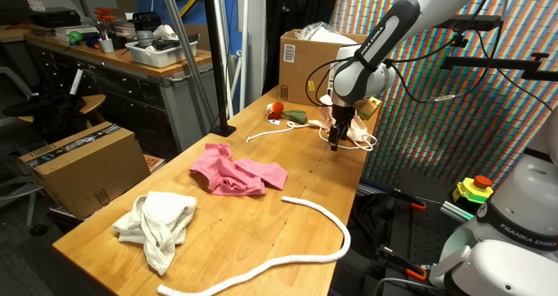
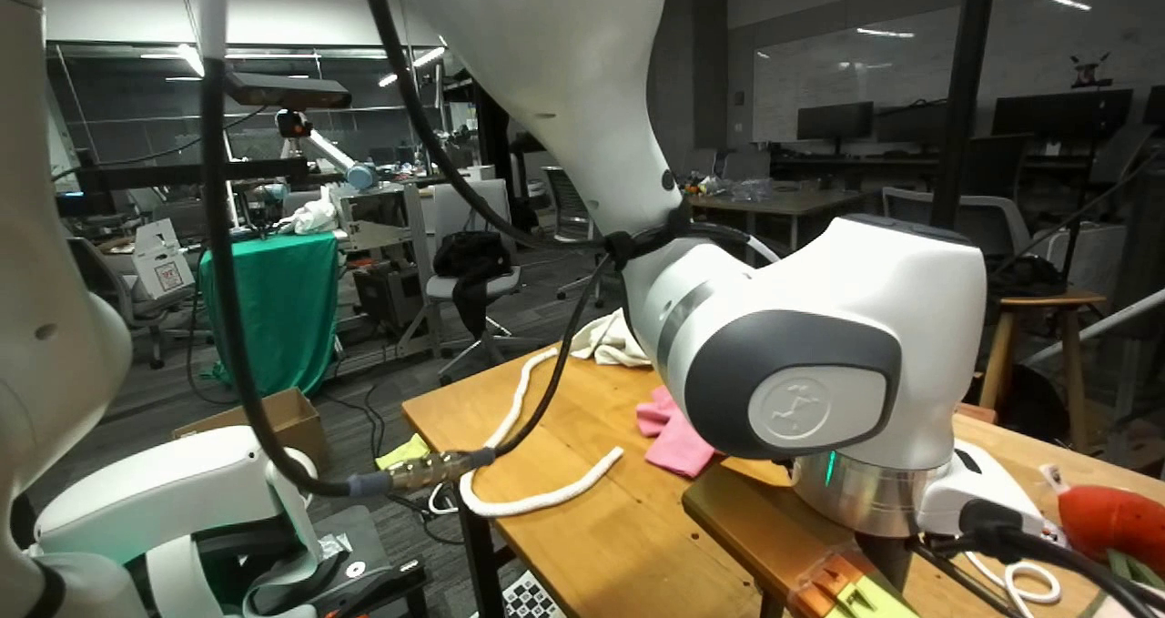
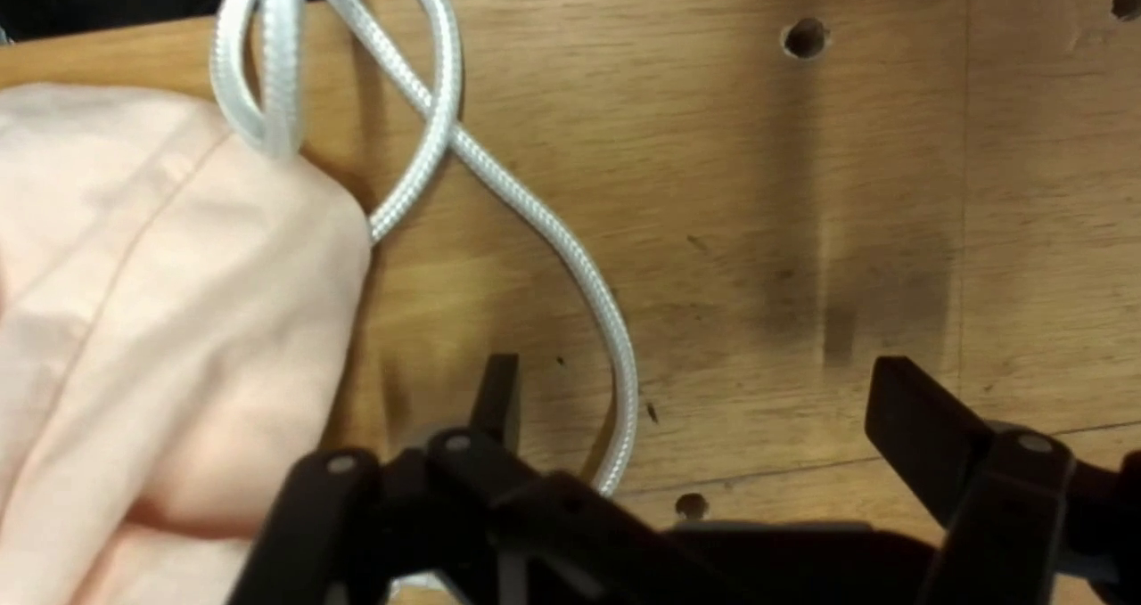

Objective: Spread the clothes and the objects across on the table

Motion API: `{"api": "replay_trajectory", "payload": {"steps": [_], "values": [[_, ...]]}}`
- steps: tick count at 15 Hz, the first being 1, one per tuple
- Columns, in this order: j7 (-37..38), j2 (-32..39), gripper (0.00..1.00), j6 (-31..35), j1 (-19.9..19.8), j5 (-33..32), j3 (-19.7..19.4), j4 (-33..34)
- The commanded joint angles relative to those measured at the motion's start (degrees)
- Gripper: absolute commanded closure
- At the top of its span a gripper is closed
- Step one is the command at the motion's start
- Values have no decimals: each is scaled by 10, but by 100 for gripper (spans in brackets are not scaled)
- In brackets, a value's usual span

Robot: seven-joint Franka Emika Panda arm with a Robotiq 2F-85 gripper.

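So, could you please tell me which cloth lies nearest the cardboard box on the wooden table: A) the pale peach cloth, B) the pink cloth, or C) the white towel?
A: in an exterior view, the pale peach cloth lies close to the cardboard box, with the pink cloth and then the white towel farther along the table.

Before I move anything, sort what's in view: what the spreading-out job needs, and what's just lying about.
For the job: pink cloth, white towel, peach cloth, thick rope, thin cord, red thing, green thing, table.
Just lying about: big cardboard box on the table, taped box off the table, plastic tub, green sheet.
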Motion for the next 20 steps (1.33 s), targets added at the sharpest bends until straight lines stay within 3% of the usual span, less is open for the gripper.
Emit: {"api": "replay_trajectory", "payload": {"steps": [1, 15, 20], "values": [[-9, 18, 0, 1, -15, 23, 10, 14], [-59, 45, 0, -11, -54, 85, 49, 38], [-65, 48, 9, -14, -52, 84, 55, 43]]}}
